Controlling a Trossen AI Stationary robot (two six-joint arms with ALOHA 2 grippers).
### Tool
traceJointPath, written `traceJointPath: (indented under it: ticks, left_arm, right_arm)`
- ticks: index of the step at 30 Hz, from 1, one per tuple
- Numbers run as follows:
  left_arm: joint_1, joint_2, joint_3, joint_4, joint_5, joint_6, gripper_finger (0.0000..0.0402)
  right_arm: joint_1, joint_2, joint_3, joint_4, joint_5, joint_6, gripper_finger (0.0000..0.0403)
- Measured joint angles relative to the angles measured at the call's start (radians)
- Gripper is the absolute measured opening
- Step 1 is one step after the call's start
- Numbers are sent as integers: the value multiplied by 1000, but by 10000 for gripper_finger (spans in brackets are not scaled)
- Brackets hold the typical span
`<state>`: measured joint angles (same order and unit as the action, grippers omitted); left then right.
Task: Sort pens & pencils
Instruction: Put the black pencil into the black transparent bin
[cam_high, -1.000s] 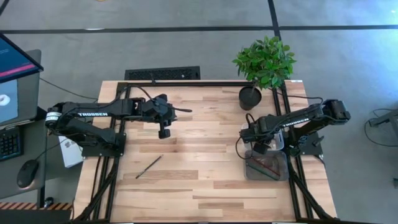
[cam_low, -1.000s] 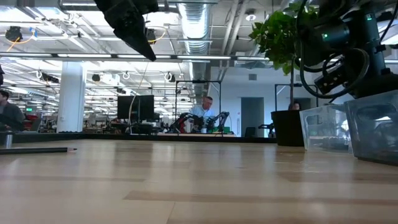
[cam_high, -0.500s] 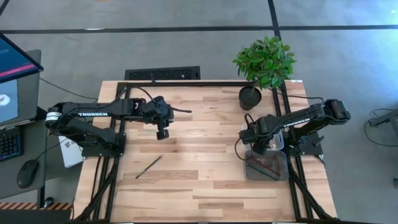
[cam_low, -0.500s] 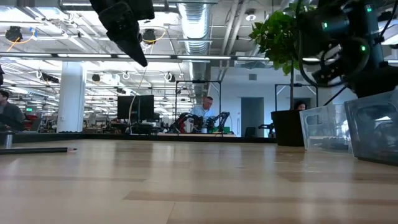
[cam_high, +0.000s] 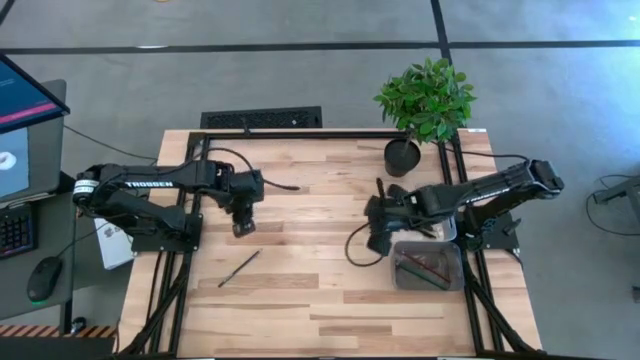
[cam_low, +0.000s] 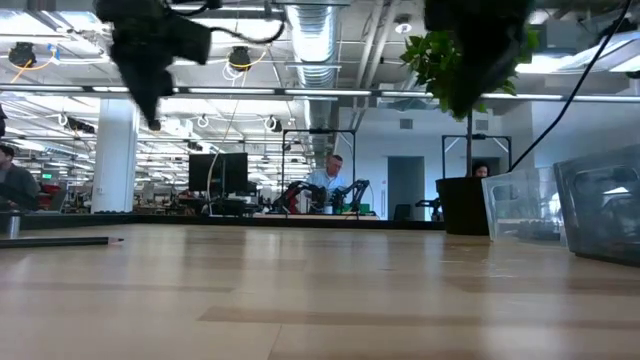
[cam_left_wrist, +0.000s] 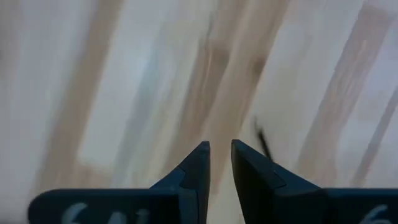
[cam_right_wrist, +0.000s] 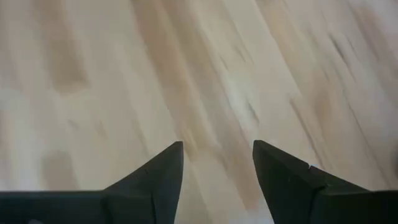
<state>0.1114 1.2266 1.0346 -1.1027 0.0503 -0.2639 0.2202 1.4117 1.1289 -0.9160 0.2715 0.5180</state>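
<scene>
the left gripper (cam_high: 239, 226) hangs over the left part of the table (cam_high: 300, 300), its fingers (cam_left_wrist: 196, 163) drawn near together with a thin gap and nothing between them; just nearer the front edge lies one pencil (cam_high: 239, 268), flat on the bare wood, slanted, apart from the gripper; the low view shows that pencil (cam_low: 60, 241) lying far to the side; toward the middle the right gripper (cam_high: 377, 240) hangs above the wood, left of the bins, its fingers (cam_right_wrist: 163, 171) spread apart and holding nothing; at the right edge sits a clear bin (cam_high: 452, 272) with several reddish and dark sticks (cam_high: 425, 267) lying in it, how many cannot be told; a second clear bin (cam_low: 520, 205) stands just behind it, its contents not clear; at the back right corner stands a potted plant (cam_high: 425, 100).
</scene>
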Motion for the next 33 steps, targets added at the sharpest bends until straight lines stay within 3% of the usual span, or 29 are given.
traceJointPath:
  ticks: [5,10,24,33]
  left_arm:
    - [-72,0,0,-182,6,-166,57]
    - [-187,0,-4,-231,34,-333,57]
    - [-498,5,-133,-36,93,-817,57]
    - [-650,64,-191,83,118,-1034,57]
  right_arm:
    - [9,0,4,255,-12,-178,217]
    - [8,0,4,283,-11,-212,213]
    - [7,0,4,317,-8,-216,210]
    - [7,0,3,419,-8,-284,209]
